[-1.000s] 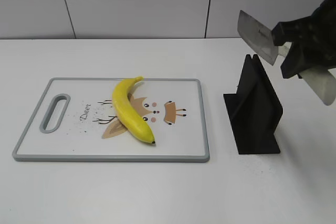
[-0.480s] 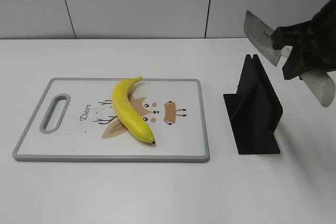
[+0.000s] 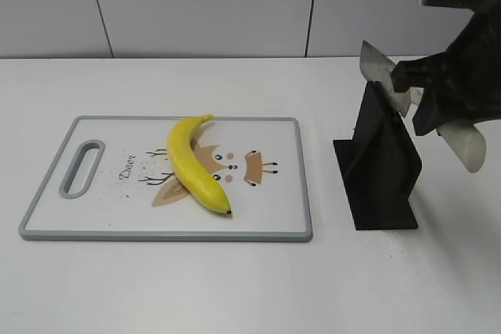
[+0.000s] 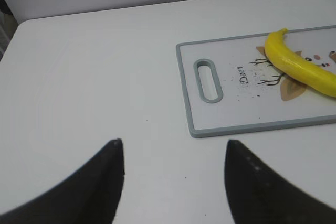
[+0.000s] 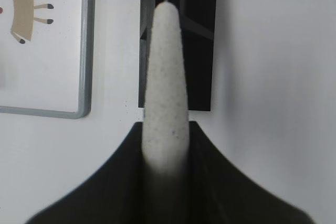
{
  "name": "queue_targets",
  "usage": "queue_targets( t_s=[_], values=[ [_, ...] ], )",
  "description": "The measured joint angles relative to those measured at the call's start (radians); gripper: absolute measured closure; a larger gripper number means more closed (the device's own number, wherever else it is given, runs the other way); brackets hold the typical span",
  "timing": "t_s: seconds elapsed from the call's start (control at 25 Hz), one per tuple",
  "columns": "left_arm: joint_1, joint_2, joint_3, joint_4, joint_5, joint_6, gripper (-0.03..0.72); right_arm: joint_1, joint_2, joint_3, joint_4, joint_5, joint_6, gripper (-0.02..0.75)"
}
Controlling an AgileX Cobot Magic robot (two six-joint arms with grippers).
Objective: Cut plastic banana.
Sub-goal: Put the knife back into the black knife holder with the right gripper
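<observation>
Yellow plastic banana [image 3: 195,163] lies whole on our grey-rimmed white cutting board [image 3: 109,228], on a white table [image 3: 235,287] against a pale panelled wall [image 3: 203,5]. Our right gripper [image 3: 427,87] pinches a steel cleaver with pale speckled handle [image 5: 165,77] above the black knife stand [image 3: 380,166]; our left gripper [image 4: 173,153] is spread over bare table.

A bright yellow plastic banana [image 3: 192,163] with a small dark tip is seen on a white cutting board [image 3: 102,217] edged in grey, printed with a tan-and-brown deer cartoon, black twig marks and the word "Deer". A matte black knife stand [image 3: 378,163] is noted on the white table [image 3: 235,287]. A knife [image 3: 458,134] with a speckled pale grey handle and silver blade is held in the black right gripper [image 3: 438,95].
</observation>
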Motion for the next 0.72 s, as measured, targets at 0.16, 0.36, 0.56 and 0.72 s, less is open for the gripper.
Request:
queue_targets(
  t_s=[0.16,0.36,0.56,0.72],
  values=[
    [0.000,0.000,0.000,0.000,0.000,0.000,0.121,0.000,0.035,0.003,0.000,0.003,0.000,0.559],
    [0.000,0.000,0.000,0.000,0.000,0.000,0.122,0.000,0.074,0.013,0.031,-0.004,0.000,0.559],
    [0.000,0.000,0.000,0.000,0.000,0.000,0.122,-0.003,0.084,0.013,0.064,-0.018,-0.023,0.528],
    [0.000,0.000,0.000,0.000,0.000,0.000,0.122,-0.003,0.085,0.013,0.086,-0.020,-0.057,0.252]
  ],
)
